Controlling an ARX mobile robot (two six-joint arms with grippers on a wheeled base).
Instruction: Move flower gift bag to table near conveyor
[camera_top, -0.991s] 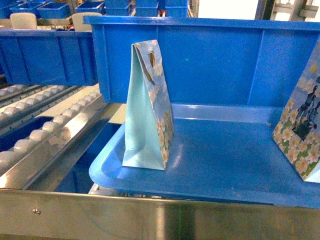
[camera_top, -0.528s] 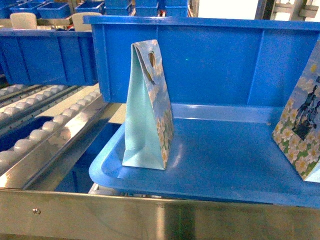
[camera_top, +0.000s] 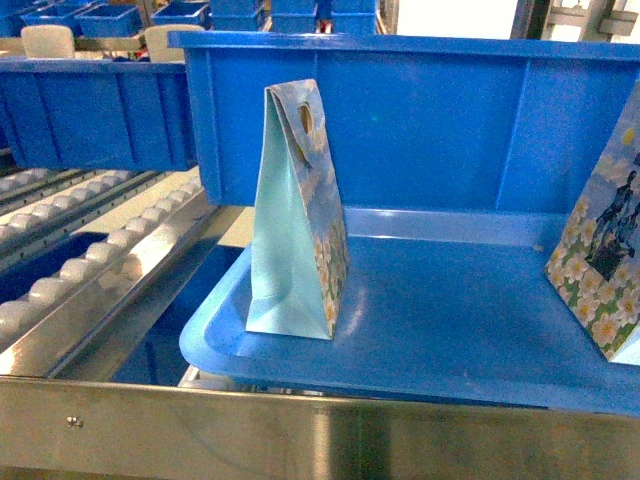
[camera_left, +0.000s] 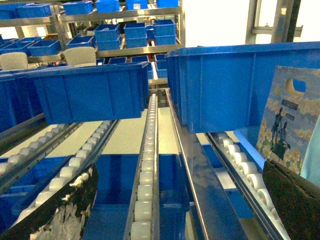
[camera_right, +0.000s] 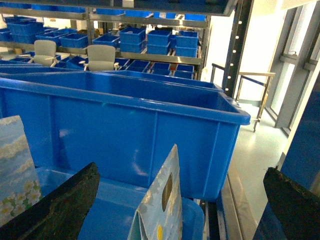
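The flower gift bag (camera_top: 297, 220) stands upright on the left part of a blue tray (camera_top: 450, 350), its pale-blue side facing me; its cloud-and-daisy face (camera_right: 15, 165) also shows at the left edge of the right wrist view. Conveyor rollers (camera_top: 90, 265) run along the left. My left gripper (camera_left: 170, 220) hangs open over the rollers (camera_left: 145, 185), holding nothing. My right gripper (camera_right: 175, 215) is open too, its fingers wide on either side of another bag's top edge. Neither gripper shows in the head view. The table is out of view.
A floral bag with a dark figure picture (camera_top: 605, 270) leans at the tray's right edge; its top (camera_right: 160, 205) sits between my right fingers. A figure-printed bag face (camera_left: 287, 120) shows beside the left gripper. A big blue bin (camera_top: 420, 120) stands behind the tray, a steel rail (camera_top: 300, 435) in front.
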